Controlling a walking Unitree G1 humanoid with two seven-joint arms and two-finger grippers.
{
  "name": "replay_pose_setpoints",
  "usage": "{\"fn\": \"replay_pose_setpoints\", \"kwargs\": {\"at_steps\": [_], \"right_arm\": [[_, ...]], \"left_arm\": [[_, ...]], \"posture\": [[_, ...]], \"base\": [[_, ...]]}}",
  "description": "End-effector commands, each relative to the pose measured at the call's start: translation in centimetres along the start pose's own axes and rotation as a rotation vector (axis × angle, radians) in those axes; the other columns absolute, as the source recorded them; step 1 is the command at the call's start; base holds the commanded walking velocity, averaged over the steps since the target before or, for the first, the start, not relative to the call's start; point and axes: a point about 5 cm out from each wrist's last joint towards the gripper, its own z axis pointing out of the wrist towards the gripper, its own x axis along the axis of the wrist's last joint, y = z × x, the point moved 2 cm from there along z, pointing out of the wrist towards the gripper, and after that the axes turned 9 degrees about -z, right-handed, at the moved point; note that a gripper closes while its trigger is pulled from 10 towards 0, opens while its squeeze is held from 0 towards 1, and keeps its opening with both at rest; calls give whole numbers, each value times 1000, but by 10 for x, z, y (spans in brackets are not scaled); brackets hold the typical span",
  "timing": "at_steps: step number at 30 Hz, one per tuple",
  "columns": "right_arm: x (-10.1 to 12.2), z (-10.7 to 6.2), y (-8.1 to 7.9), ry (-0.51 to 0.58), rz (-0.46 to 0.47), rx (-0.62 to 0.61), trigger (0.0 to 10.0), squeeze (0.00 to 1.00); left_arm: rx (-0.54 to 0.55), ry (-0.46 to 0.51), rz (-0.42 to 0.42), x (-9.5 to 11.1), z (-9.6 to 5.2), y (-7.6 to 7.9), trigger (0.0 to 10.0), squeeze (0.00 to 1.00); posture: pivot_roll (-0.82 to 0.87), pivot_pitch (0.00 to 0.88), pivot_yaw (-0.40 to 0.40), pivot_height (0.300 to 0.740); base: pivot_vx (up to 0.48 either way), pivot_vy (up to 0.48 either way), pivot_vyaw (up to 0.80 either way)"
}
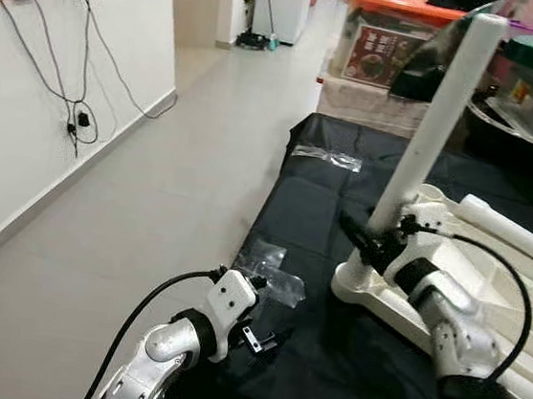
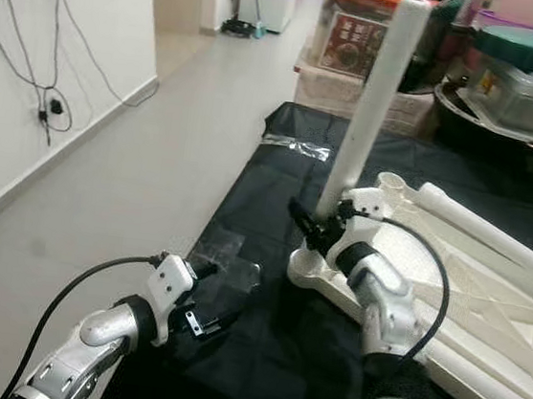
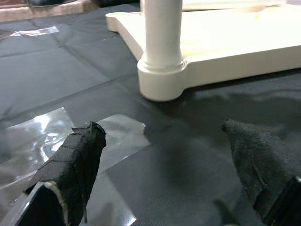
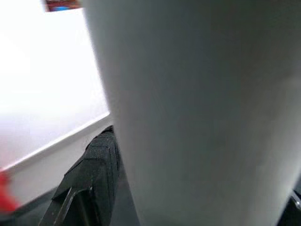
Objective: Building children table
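Left eye view showed the right gripper [image 1: 370, 238] open around the upright table leg [image 1: 435, 122], low by the tabletop [image 1: 474, 281] corner socket; a skewed push could jam it. Left gripper [image 1: 265, 337] hung open nearby.

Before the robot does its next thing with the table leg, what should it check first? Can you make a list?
1. Right gripper shut on the white leg: not ok, it is open.
2. Leg seated in the tabletop corner socket: ok, though how deep cannot tell.
3. Leg upright: not ok, it leans in the eye views.
4. Left gripper open and apart from the leg: ok.
5. Clear plastic wrapper on the black cloth under the left gripper: not ok, could snag.
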Motion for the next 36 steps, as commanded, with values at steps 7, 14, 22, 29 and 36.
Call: {"fn": "replay_pose_setpoints", "kwargs": {"at_steps": [7, 14, 22, 29, 36], "right_arm": [[8, 26, -38, -2, 6, 442, 10000, 0], [-4, 39, -42, -66, -53, 392, 0, 0], [-12, 28, 24, -75, 9, -532, 0, 0], [-19, -28, 43, -80, 117, -1183, 0, 0], [-13, 3, 3, -7, 166, -1158, 10000, 0]], "left_arm": [[-10, -6, 1, 1, 2, 1, 10000, 0], [-13, -9, -2, 0, 1, 1, 10000, 0], [-15, -11, -8, 0, 2, 2, 10000, 0], [-17, -11, -10, 1, 2, 2, 10000, 0], [-14, -11, -11, 1, 2, 1, 10000, 0]], "posture": [[209, 0, -82, 740], [202, 0, -78, 740], [189, 0, -68, 740], [185, 0, -68, 740], [185, 0, -67, 740]], "base": [[0, 0, 0], [0, 0, 0], [0, 0, 0], [0, 0, 0], [0, 0, 0]]}}
